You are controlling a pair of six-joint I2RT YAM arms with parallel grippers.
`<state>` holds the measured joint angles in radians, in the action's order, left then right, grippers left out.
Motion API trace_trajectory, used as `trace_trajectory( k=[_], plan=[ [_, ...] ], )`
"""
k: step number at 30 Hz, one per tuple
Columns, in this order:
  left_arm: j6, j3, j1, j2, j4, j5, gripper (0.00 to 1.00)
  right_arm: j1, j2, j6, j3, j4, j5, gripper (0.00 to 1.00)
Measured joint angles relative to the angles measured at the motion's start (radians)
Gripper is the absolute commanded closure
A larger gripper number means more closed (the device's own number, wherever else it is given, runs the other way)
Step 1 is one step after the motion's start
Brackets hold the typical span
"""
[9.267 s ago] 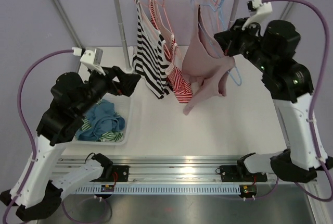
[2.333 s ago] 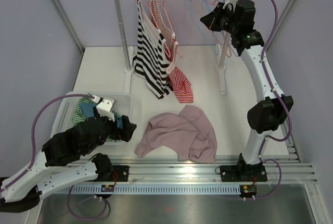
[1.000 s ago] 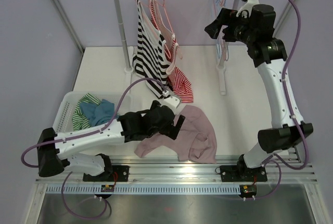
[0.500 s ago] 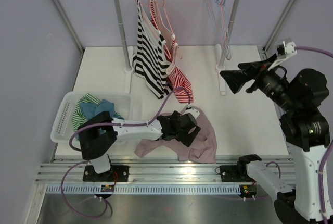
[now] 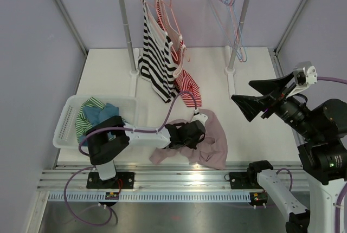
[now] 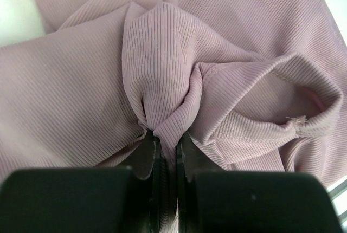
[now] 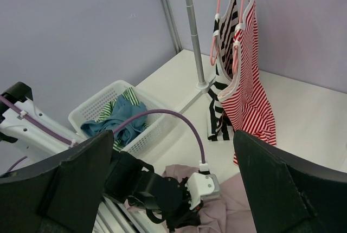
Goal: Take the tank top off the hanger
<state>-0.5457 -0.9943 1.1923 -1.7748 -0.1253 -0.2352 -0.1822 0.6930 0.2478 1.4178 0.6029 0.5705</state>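
Over white table (image 5: 255,70), left claw (image 6: 162,145) clamped on bunched fold of pink top (image 6: 227,43). Lift high, clear of table, then toward basket (image 5: 62,124) at nine o'clock. Right claw (image 5: 241,91) spread, empty.

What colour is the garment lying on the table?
Plain dusty pink: the ribbed tank top shows best in the left wrist view.

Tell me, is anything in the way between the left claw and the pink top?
No, nothing visible stands between them. The left gripper is shut right on a bunched fold of the pink tank top, with the cloth pinched directly between its fingers.
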Motion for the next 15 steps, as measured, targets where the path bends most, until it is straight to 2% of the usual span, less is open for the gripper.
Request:
trace_trajectory(
  k=[4,8,11,15],
  plan=[
    [-0.025,0.054,0.001,0.126,-0.129,-0.055,1.0,0.0,-0.016,-0.001,-0.014,-0.001,-0.001,0.01],
    [-0.065,0.05,0.002,0.335,-0.315,-0.187,1.0,0.0,-0.031,-0.001,-0.032,-0.009,-0.003,0.01],
    [-0.107,-0.01,0.0,0.512,-0.481,-0.332,1.0,0.0,-0.044,-0.001,-0.052,-0.014,-0.004,0.01],
    [-0.15,-0.098,-0.016,0.666,-0.643,-0.47,1.0,0.0,-0.052,0.0,-0.071,-0.016,-0.005,0.0]
  ],
)
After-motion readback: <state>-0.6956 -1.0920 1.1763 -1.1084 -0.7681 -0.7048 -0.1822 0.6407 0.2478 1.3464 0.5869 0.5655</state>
